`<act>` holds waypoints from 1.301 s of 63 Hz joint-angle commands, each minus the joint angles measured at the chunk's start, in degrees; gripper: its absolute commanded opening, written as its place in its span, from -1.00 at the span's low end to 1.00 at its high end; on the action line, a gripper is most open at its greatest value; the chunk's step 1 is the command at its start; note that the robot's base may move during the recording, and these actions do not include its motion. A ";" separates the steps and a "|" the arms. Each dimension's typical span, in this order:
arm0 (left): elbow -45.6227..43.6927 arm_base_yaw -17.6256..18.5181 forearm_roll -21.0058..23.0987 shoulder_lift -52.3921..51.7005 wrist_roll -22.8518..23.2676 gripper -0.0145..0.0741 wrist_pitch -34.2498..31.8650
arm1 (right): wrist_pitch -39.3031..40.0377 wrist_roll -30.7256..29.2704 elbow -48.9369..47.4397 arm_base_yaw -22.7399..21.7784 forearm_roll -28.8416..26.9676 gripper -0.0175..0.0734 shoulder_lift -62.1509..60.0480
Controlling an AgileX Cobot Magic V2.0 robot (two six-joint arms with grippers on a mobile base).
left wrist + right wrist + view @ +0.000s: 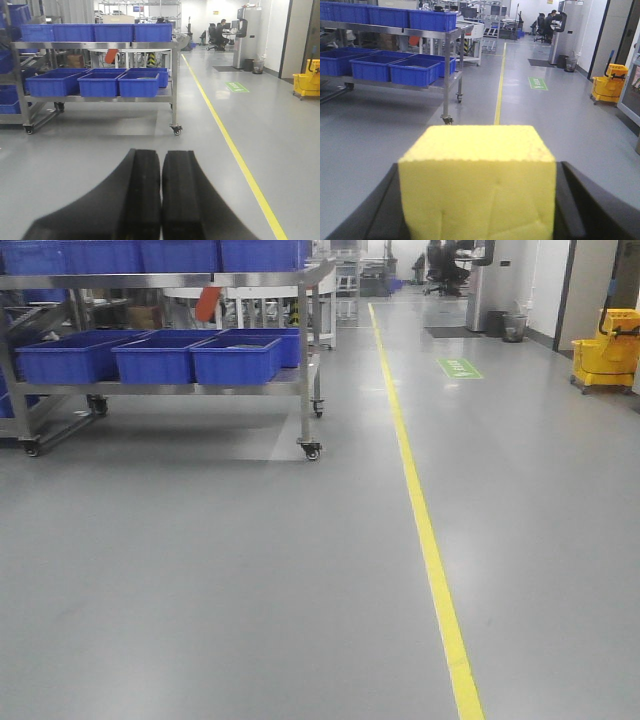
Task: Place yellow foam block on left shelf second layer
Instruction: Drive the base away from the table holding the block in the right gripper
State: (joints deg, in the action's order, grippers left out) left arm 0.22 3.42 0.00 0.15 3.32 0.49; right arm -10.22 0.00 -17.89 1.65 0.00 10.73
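One yellow foam block [477,180] clamped in right end effector [479,205].

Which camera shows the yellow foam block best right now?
The right wrist view: the yellow foam block fills the foreground, clamped in the right end effector. The front view shows none of it, nor does the left wrist view, where the left end effector is shut and empty.

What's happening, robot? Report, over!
Right gripper shut on yellow foam block. Left gripper shut, empty. Wheeled steel rack with blue bins ahead-left, nothing blocking.
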 commanded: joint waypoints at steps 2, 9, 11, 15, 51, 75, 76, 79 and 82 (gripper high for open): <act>1.54 0.30 0.32 0.73 0.19 -0.39 -4.73 | 5.27 -0.55 -1.62 0.01 0.00 0.45 0.59; 1.54 0.30 0.32 0.73 0.19 -0.39 -4.73 | 5.27 -0.55 -1.62 0.01 0.00 0.45 0.59; 1.54 0.30 0.32 0.73 0.19 -0.39 -4.73 | 5.27 -0.55 -1.62 0.01 0.00 0.45 0.59; 1.54 0.30 0.32 0.73 0.19 -0.39 -4.73 | 5.27 -0.55 -1.62 0.01 0.00 0.45 0.59; 1.54 0.30 0.32 0.73 0.19 -0.39 -4.73 | 5.27 -0.55 -1.62 0.01 0.00 0.45 0.59; 1.54 0.30 0.32 0.73 0.19 -0.39 -4.73 | 5.27 -0.55 -1.62 0.01 0.00 0.45 0.59; 1.54 0.30 0.32 0.73 0.19 -0.39 -4.73 | 5.27 -0.55 -1.62 0.01 0.00 0.45 0.59; 1.54 0.30 0.00 0.73 0.19 -0.39 -4.73 | 5.27 -0.55 -1.62 0.01 0.00 0.45 0.59; 1.54 0.30 0.32 0.73 0.19 -0.39 -4.73 | 5.27 -0.55 -1.62 0.01 0.00 0.45 0.59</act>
State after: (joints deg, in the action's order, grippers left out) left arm 0.22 3.42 0.00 0.15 3.32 0.49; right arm -10.22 0.00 -17.89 1.65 0.00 10.73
